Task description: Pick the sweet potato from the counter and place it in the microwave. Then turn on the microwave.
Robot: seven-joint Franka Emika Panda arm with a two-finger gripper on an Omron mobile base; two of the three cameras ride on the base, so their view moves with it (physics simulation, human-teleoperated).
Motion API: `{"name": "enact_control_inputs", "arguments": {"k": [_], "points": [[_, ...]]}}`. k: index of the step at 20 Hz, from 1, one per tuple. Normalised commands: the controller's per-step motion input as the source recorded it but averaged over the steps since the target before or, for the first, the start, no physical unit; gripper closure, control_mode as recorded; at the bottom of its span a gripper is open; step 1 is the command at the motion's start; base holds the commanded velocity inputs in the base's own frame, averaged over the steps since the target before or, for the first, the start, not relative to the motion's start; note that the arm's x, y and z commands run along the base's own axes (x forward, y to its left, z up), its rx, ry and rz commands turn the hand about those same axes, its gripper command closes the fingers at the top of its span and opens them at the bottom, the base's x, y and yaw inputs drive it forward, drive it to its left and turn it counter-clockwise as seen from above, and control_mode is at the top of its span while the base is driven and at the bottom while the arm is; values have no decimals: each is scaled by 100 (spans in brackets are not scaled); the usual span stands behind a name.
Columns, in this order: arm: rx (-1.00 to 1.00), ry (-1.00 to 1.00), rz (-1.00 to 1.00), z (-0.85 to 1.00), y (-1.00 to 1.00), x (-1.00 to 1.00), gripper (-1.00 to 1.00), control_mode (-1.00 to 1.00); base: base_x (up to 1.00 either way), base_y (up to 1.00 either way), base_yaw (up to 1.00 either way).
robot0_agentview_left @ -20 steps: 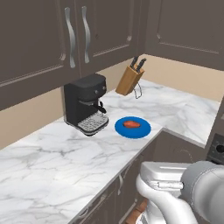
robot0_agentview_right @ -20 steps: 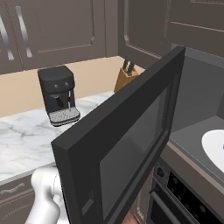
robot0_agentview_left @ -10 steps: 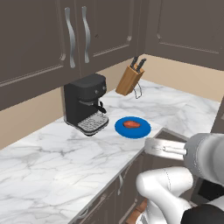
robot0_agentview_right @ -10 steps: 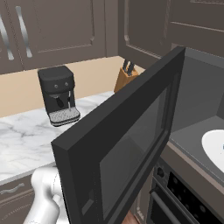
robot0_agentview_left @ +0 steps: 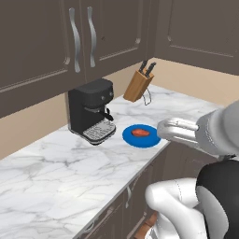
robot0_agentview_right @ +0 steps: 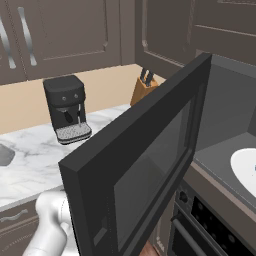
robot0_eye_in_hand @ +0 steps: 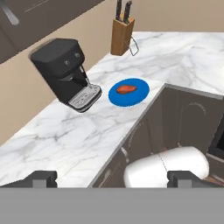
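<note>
The sweet potato [robot0_agentview_left: 140, 132] [robot0_eye_in_hand: 127, 89], a small reddish-orange lump, lies on a round blue plate [robot0_agentview_left: 148, 140] [robot0_eye_in_hand: 141, 95] near the front edge of the white marble counter [robot0_agentview_left: 56, 177] [robot0_eye_in_hand: 78, 135]. My gripper [robot0_eye_in_hand: 113, 177] is open, its fingertips [robot0_eye_in_hand: 42, 177] far apart with nothing between them. My white hand [robot0_agentview_left: 177, 131] hovers just right of the plate, off the counter's edge and apart from the potato. The microwave [robot0_agentview_right: 227, 120] stands with its dark glass door [robot0_agentview_right: 145, 165] swung wide open, and its white turntable [robot0_agentview_right: 247, 167] shows inside.
A black coffee machine [robot0_agentview_left: 91, 112] [robot0_agentview_right: 67, 107] stands left of the plate. A wooden knife block [robot0_agentview_left: 138, 85] [robot0_eye_in_hand: 120, 33] sits behind the plate by the wall. Dark upper cabinets [robot0_agentview_left: 70, 42] hang above. An oven front [robot0_agentview_right: 210, 225] lies below the microwave.
My arm has swung upward, and the hand has risen from low beside the cabinets to counter height next to the plate. The jaws stay open. Plate and sweet potato have not moved.
</note>
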Motion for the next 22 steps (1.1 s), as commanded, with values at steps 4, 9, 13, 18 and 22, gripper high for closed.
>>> {"name": "enact_control_inputs", "arguments": {"k": [4,9,13,18,22], "points": [[4,8,0,9,-14,37,-100,-100,0,0,0],[4,3,0,2,-15,29,-100,-100,0,0,0],[2,0,0,0,-19,24,-100,-100,0,0,0],[1,1,0,0,-26,26,-100,-100,0,0,0],[0,9,-2,0,-22,31,-100,-100,0,0,0]]}}
